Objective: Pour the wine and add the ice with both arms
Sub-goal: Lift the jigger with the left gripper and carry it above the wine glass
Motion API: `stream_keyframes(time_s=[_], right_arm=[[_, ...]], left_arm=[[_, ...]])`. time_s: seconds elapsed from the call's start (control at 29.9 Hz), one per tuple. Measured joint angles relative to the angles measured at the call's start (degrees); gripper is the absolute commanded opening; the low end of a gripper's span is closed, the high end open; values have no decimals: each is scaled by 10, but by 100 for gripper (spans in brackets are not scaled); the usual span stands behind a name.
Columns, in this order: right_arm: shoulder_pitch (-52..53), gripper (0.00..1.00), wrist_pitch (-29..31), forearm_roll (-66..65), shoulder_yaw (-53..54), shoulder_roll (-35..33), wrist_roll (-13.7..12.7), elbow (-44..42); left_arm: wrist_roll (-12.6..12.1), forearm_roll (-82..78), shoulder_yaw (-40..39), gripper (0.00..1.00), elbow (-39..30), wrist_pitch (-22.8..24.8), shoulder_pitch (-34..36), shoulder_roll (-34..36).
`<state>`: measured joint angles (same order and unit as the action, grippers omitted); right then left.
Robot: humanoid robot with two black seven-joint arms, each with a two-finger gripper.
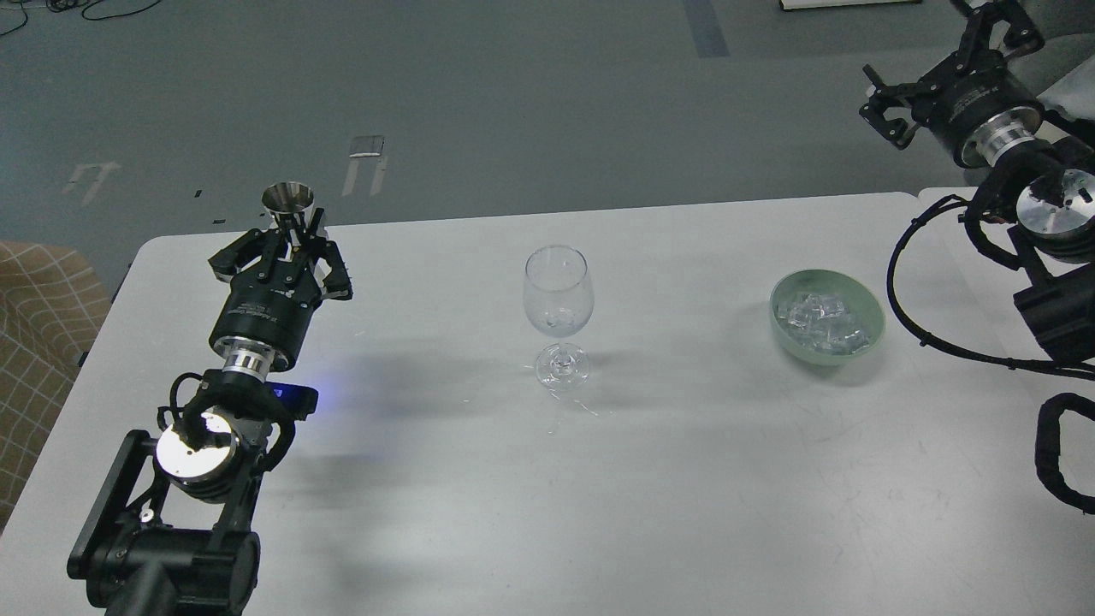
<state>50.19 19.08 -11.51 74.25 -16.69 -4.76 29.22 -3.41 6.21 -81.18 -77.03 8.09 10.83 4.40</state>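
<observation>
A clear wine glass [558, 295] stands upright at the middle of the white table [479, 479]. My left gripper [293, 238] is shut on a small steel measuring cup [288, 198], held upright above the table's far left, well left of the glass. The wine is not discernible in the cup or the glass. Ice cubes [823, 321] lie piled in a pale green bowl [864, 301] right of the glass. My right gripper [931, 51] is open and empty, raised beyond the table's far right corner, behind the bowl.
The table's far edge runs just behind the steel cup and the glass. A tan checked seat [38, 325] stands off the table's left edge. My right arm's black cables [898, 291] loop beside the bowl.
</observation>
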Motion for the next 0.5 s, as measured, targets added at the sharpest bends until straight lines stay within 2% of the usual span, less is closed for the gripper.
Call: stream_keyframes(time_s=[0.13,0.3,0.5], right_arm=[[-2,100,0,0,0,-4,0,1],[-8,100,0,0,3,-6,0,2],[-11,100,0,0,5,-11,0,2]], left_arm=[[0,-1,40,24,-4,-5,26,-9],[-1,-1,53,24,-43,-30,23,-22],[-6,-4,95,24,-55,-34,30,-31]])
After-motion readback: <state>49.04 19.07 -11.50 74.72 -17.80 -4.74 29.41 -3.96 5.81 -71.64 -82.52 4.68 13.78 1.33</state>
